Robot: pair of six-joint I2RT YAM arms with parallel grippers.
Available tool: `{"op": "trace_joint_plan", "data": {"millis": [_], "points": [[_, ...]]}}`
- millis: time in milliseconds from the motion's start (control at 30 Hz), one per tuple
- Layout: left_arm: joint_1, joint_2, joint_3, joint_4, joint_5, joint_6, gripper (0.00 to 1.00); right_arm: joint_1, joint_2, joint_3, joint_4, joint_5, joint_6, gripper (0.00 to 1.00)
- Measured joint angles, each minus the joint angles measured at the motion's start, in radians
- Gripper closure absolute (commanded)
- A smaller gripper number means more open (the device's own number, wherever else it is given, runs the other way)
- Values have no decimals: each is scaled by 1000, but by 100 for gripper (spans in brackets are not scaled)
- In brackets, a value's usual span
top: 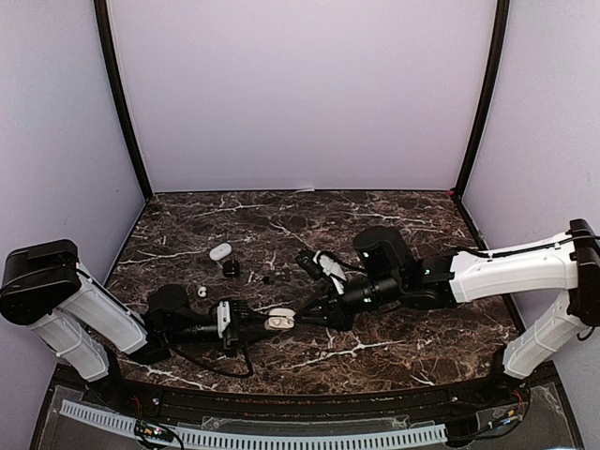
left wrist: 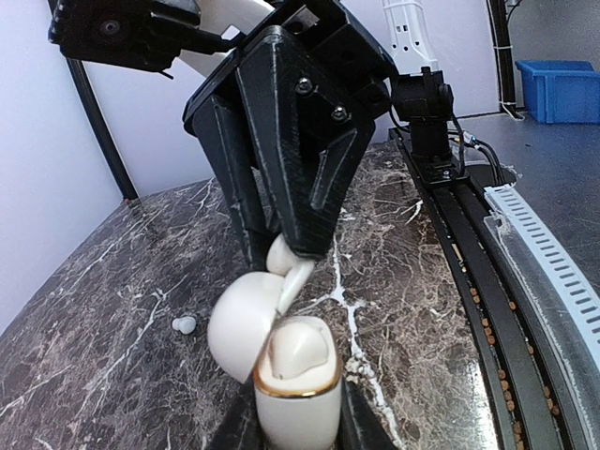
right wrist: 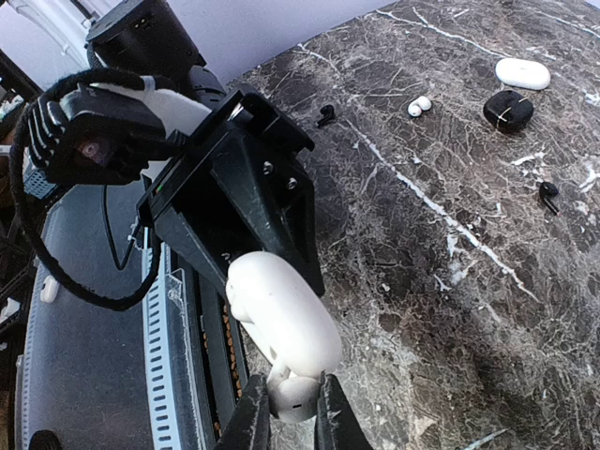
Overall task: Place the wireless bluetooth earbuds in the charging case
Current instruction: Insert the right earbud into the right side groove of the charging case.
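My left gripper (left wrist: 295, 429) is shut on the white charging case (left wrist: 298, 405), which has a gold rim. The case stands upright with its lid (left wrist: 240, 323) swung open toward the back. One white earbud (left wrist: 298, 351) sits in the case. My right gripper (right wrist: 286, 414) is shut on a second white earbud (right wrist: 298, 401), held just above the open case beside the lid (right wrist: 281, 314). In the top view the two grippers meet at the case (top: 277, 321) near the table's front middle. A third white earbud (left wrist: 184, 324) lies loose on the marble.
A closed white case (top: 220, 251) and a black case (top: 231, 268) lie on the marble table (top: 375, 356) behind the left arm. Two black earbuds (right wrist: 325, 115) (right wrist: 548, 194) lie loose. A black rail and a white slotted strip (top: 281, 437) run along the front edge.
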Motion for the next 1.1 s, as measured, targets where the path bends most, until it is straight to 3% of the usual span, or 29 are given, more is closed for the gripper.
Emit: {"op": "trace_joint_plan", "data": {"millis": [500, 1100], "points": [[0, 0, 0, 1, 3, 0, 87, 4, -18, 16, -31, 119, -3, 100], [0, 0, 0, 10, -4, -5, 87, 8, -82, 13, -90, 116, -40, 100]]}}
